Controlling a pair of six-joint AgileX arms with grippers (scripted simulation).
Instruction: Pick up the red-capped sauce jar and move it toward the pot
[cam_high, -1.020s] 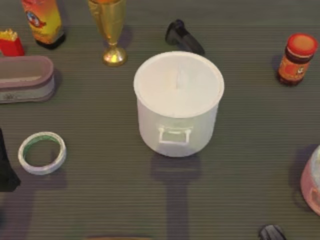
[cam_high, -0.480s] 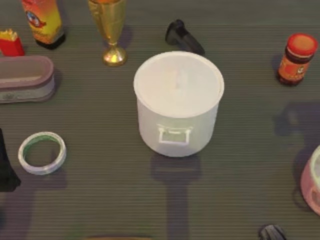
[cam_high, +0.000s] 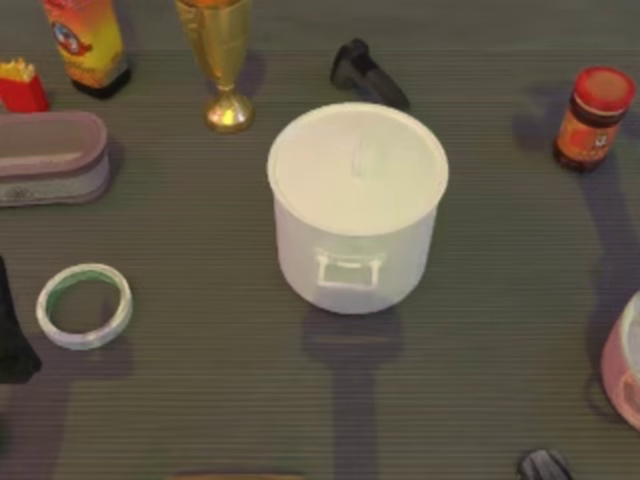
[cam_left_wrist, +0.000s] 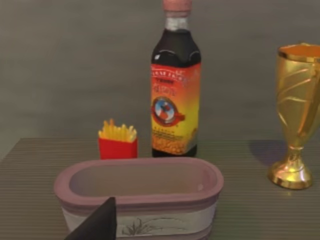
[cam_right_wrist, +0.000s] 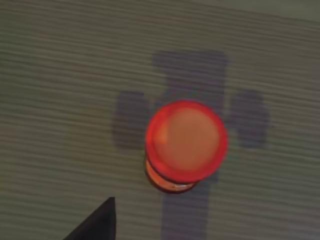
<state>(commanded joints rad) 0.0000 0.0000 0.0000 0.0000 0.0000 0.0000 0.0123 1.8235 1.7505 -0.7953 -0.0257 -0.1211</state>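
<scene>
The red-capped sauce jar (cam_high: 593, 117) stands upright at the table's far right, well apart from the pot (cam_high: 356, 207), which sits in the middle with its lid on and its handle toward the front. My right gripper (cam_right_wrist: 165, 235) hovers straight above the jar's red cap (cam_right_wrist: 186, 140), open and holding nothing; one dark fingertip (cam_right_wrist: 100, 222) shows, and the gripper's shadow spreads on both sides of the jar. The top view does not show this gripper. My left arm (cam_high: 12, 345) is parked at the left edge, its open gripper facing the tin.
At the back left stand a tall bottle (cam_high: 85, 40), a fries box (cam_high: 20, 85), an oval tin (cam_high: 50, 155) and a gold cup (cam_high: 222, 60). A tape ring (cam_high: 84, 305) lies front left. A black object (cam_high: 365, 72) lies behind the pot; a pinkish bowl (cam_high: 625, 360) is at the right edge.
The right arm's shadow has slid from the right middle of the table back onto the jar. Jar, pot and left arm have not moved.
</scene>
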